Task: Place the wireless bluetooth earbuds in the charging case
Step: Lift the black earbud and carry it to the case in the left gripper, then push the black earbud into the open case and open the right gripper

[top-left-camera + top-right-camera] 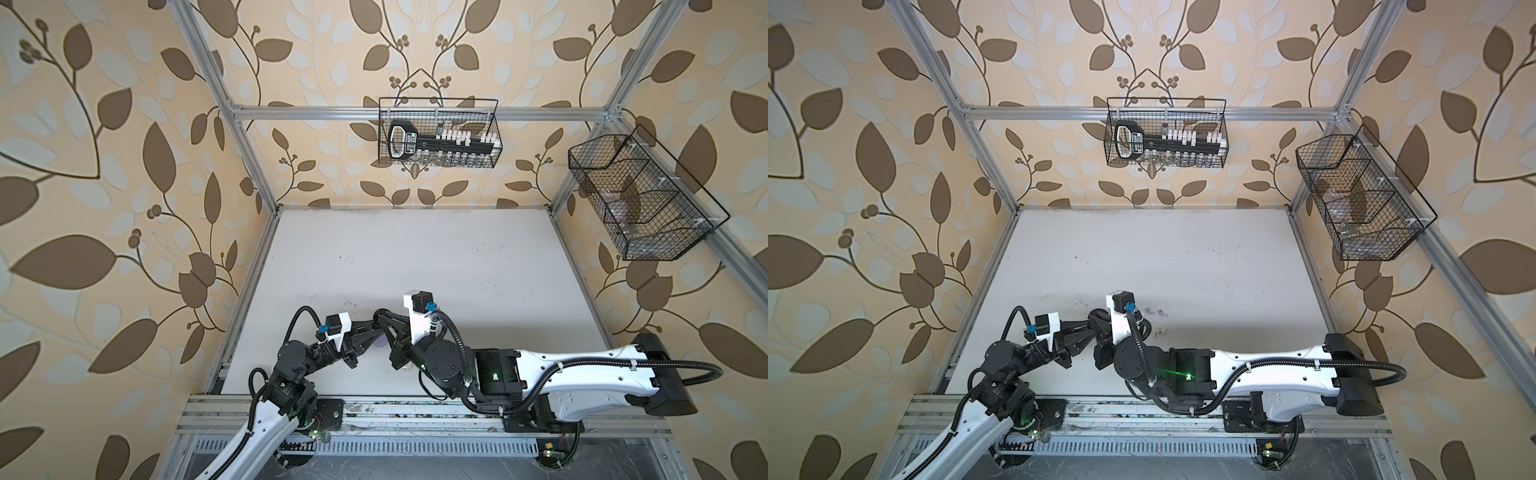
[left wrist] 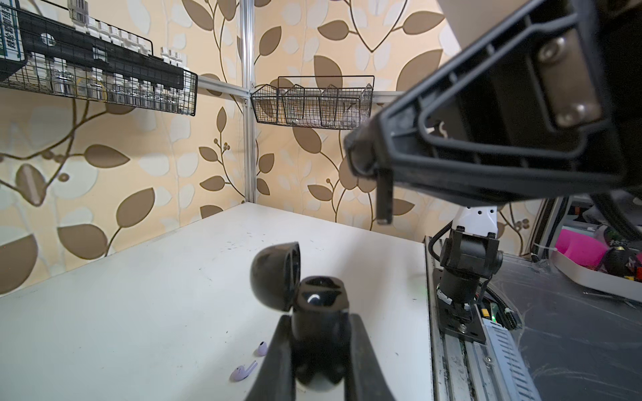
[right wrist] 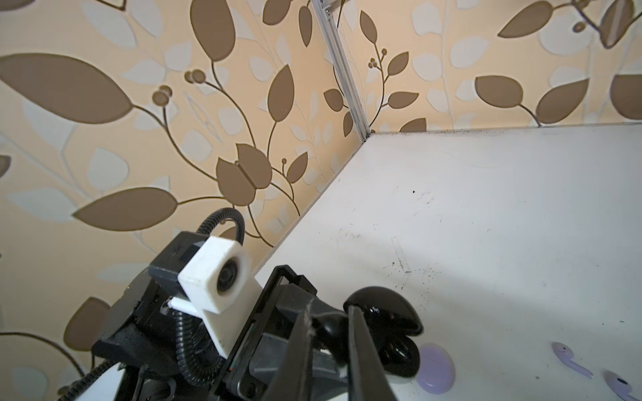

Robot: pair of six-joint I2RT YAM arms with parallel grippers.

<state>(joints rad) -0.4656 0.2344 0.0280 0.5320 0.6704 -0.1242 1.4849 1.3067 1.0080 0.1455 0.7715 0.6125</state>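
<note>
A black charging case (image 2: 321,302) has its lid (image 2: 276,274) swung open, and my left gripper (image 2: 319,321) is shut on its base. The same case (image 3: 391,333) shows in the right wrist view. My right gripper (image 3: 328,309) hangs just above and beside it, shut on a small black earbud (image 3: 328,328) whose stem (image 2: 384,198) points down. Two pale lavender earbuds (image 2: 263,348) (image 2: 243,371) lie loose on the white table (image 1: 415,257); they also appear as earbuds (image 3: 569,362) (image 3: 622,387) beyond the case. In both top views the two grippers (image 1: 376,330) (image 1: 1094,322) meet near the table's front.
A closed lavender case (image 3: 436,369) lies on the table well below the black one. Two wire baskets (image 1: 438,133) (image 1: 640,199) hang on the back and right walls. The arm rail (image 1: 374,411) runs along the table's front edge.
</note>
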